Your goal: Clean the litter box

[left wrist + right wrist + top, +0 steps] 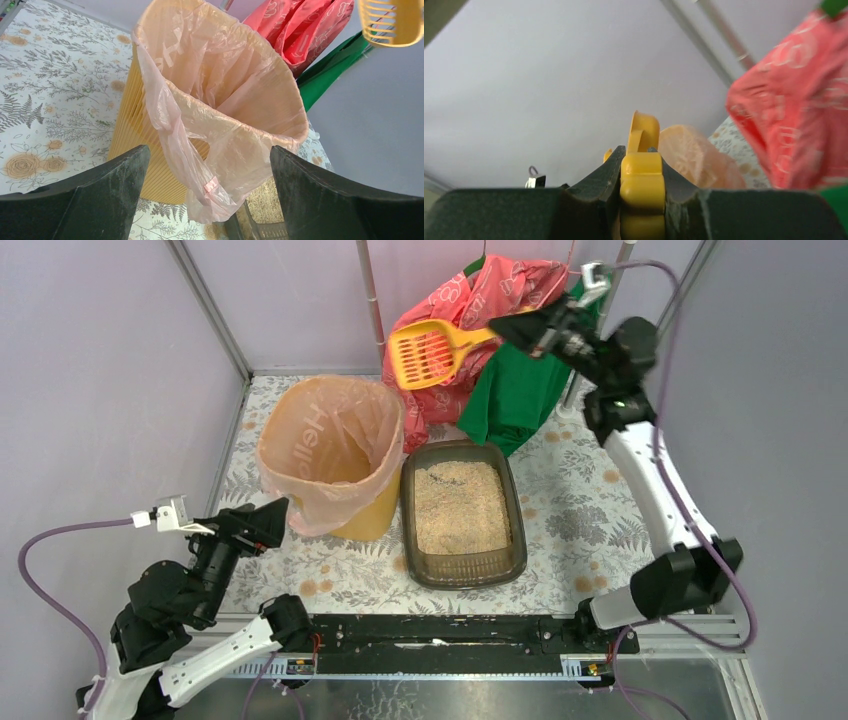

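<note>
The litter box (463, 570), a shallow dark tray of beige granules, lies mid-table; a corner of it shows in the left wrist view (272, 231). My right gripper (510, 332) is shut on the handle of a yellow slotted scoop (428, 353) and holds it high, behind the bin and the box. In the right wrist view the handle (642, 185) sits clamped between the jaws of the right gripper (642, 172). The scoop head shows top right in the left wrist view (392, 22). My left gripper (272, 516) is open and empty, just left of the bin; it frames the bin's hanging liner (207, 197).
A tall yellow bin (335, 455) with a peach plastic liner stands left of the litter box, touching it. Red (470, 300) and green (520, 390) bags hang at the back by a pole. Cage walls close in the floral-patterned table.
</note>
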